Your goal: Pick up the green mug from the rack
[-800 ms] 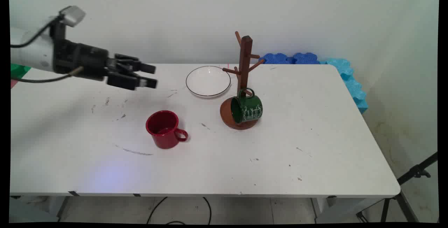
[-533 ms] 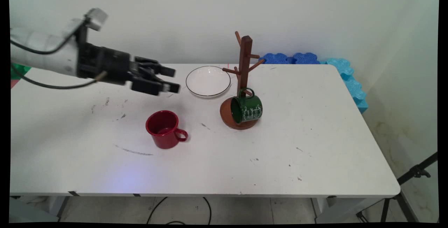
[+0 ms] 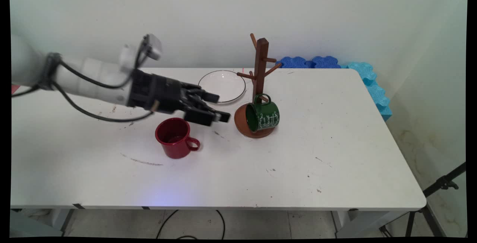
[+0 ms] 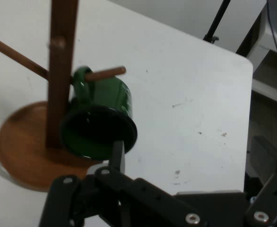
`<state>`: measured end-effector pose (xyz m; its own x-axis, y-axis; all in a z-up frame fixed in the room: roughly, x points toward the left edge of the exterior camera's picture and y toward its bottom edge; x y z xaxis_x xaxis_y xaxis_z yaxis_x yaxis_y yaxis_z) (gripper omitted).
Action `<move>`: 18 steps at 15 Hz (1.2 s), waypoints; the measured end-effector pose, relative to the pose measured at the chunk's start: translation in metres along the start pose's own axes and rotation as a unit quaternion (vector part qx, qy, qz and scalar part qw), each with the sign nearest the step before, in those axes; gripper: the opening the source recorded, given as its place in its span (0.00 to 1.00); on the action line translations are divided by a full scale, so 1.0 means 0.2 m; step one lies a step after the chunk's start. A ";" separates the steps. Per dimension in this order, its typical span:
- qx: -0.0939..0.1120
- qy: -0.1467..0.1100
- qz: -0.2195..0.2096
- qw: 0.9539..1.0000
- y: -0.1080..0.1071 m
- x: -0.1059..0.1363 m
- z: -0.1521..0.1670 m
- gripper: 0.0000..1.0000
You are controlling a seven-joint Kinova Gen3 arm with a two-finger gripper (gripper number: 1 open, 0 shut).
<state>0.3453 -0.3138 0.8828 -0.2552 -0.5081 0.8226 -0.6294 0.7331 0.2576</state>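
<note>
Two mugs flank my gripper (image 3: 220, 108), whose fingers stand apart and hold nothing: the green mug (image 3: 263, 116) hangs by its handle on the wooden mug tree (image 3: 260, 72) just ahead, the red mug (image 3: 174, 137) below it.

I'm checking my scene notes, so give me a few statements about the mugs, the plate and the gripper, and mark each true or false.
1. The green mug hangs by its handle on a peg of the mug tree. True.
2. The red mug lies on its side. False: it stands upright on the table.
3. The gripper holds the red mug. False: it is open and empty, above the table between the two mugs.
4. The plate is stacked on the red mug. False: it lies on the table behind the gripper.
5. The tree has free pegs. True.
</note>
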 end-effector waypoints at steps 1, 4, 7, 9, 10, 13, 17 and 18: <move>0.003 0.000 -0.002 1.000 0.01 -0.01 0.03 1.00; 0.014 0.005 -0.013 1.000 0.08 -0.05 0.16 1.00; 0.026 0.009 -0.019 0.999 0.11 -0.09 0.25 1.00; 0.041 0.014 -0.028 0.999 0.13 -0.13 0.30 1.00; 0.050 0.016 -0.033 0.998 0.14 -0.15 0.32 1.00; 0.079 0.018 -0.050 0.995 0.15 -0.21 0.37 1.00; 0.095 0.020 -0.061 0.993 0.16 -0.26 0.41 1.00; 0.098 0.021 -0.063 0.993 0.16 -0.27 0.43 1.00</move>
<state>0.2769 -0.3013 0.8029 -0.1373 -0.5682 0.8114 -0.7867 0.5603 0.2592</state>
